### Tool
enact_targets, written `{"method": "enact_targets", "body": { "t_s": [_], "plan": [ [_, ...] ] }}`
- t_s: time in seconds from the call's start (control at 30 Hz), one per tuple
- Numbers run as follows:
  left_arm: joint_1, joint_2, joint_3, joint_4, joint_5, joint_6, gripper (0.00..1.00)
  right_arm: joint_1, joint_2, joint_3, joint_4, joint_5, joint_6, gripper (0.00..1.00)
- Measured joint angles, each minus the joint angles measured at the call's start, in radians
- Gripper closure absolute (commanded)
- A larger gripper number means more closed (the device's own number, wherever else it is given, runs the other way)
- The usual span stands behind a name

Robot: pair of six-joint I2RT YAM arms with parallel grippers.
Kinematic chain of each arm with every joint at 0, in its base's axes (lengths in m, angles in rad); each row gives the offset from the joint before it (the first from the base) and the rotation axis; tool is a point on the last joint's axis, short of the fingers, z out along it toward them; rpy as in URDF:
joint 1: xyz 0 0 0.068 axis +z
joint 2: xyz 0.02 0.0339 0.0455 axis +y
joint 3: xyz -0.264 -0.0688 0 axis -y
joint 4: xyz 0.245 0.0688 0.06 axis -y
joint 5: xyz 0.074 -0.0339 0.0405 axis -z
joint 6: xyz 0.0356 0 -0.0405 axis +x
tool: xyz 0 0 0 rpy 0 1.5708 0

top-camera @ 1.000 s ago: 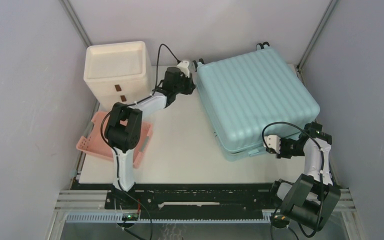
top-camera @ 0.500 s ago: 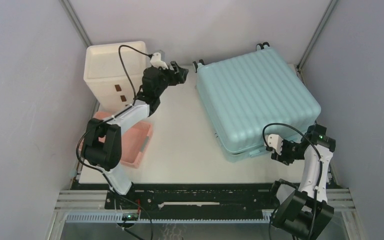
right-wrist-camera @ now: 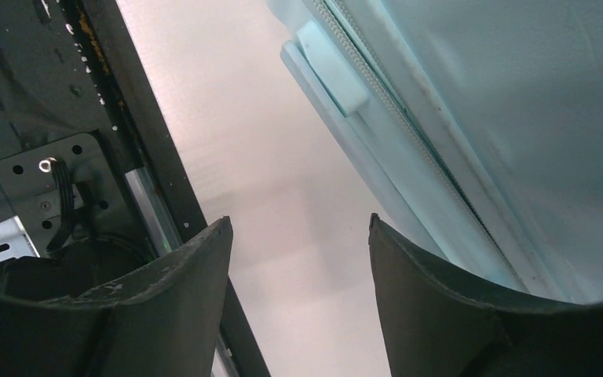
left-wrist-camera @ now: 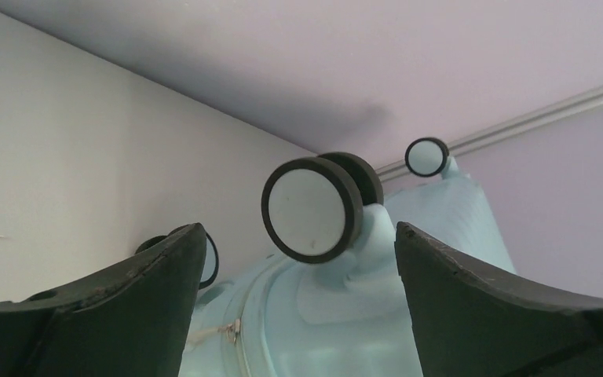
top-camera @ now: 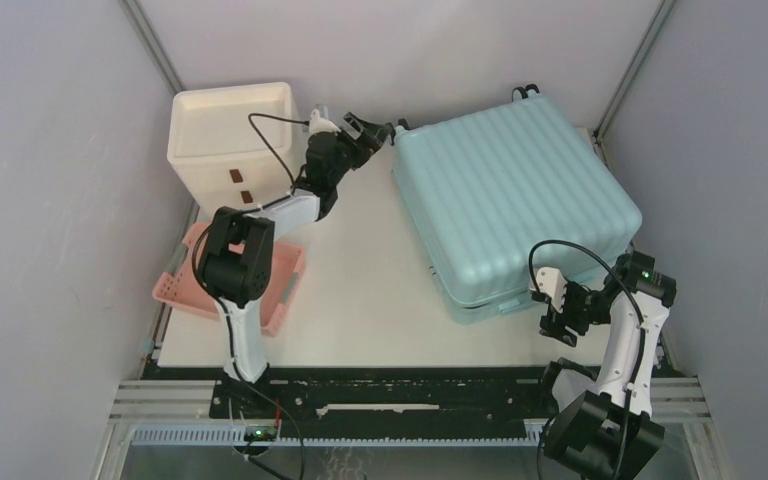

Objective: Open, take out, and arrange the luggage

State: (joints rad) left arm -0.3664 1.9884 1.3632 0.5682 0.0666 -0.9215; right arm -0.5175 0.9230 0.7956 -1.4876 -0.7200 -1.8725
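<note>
The luggage (top-camera: 513,205) lies closed. My left gripper (top-camera: 372,131) is open beside its wheel (left-wrist-camera: 312,209); my right gripper (top-camera: 557,311) is open near its front corner.

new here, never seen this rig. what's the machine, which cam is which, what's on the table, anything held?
Two small robot arms are bolted at the table's near edge. The wide picture is from a fixed camera overhead; the other two are from cameras on each wrist, looking past that arm's own dark fingers.

On the table: a closed aqua suitcase, the luggage, a cream drawer cabinet and a pink basket.

The left gripper is open at the suitcase's wheel end. The right gripper is open beside its near corner, by the zipper seam. Neither holds anything.
</note>
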Motion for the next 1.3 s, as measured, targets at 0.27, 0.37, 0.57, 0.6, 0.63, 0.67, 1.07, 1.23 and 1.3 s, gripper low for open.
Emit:
{"method": "enact_targets", "body": {
  "t_s": [0.27,0.37,0.57,0.6,0.63,0.67,1.07,1.23,1.3],
  "plan": [
    [-0.001,0.140,0.113,0.050,-0.011,-0.186,0.06,0.000,0.002,0.000,-0.009,-0.004,0.016,0.28],
    [-0.005,0.180,0.151,0.066,-0.011,-0.231,0.07,0.000,0.001,0.000,-0.014,-0.007,0.016,0.28],
    [-0.020,0.225,0.208,0.096,-0.008,-0.306,0.20,0.000,-0.008,0.000,-0.029,-0.008,0.016,0.28],
    [-0.022,0.232,0.216,0.101,-0.008,-0.317,0.26,0.000,-0.010,0.002,-0.033,-0.008,0.016,0.29],
    [-0.025,0.237,0.224,0.103,-0.009,-0.322,0.33,0.000,-0.010,0.005,-0.039,-0.008,0.017,0.29],
    [-0.027,0.242,0.229,0.100,-0.010,-0.327,0.40,0.000,-0.010,0.010,-0.044,-0.008,0.019,0.29],
    [-0.024,0.189,0.079,0.221,-0.047,-0.353,0.81,-0.165,0.046,0.150,-0.078,-0.053,0.084,0.41],
    [-0.019,0.084,-0.076,0.261,-0.056,-0.328,0.85,-0.244,0.092,0.190,-0.071,-0.086,0.149,0.47],
    [-0.018,0.042,-0.137,0.282,-0.061,-0.317,0.85,-0.259,0.102,0.206,-0.051,-0.104,0.195,0.49]
  ]
}}
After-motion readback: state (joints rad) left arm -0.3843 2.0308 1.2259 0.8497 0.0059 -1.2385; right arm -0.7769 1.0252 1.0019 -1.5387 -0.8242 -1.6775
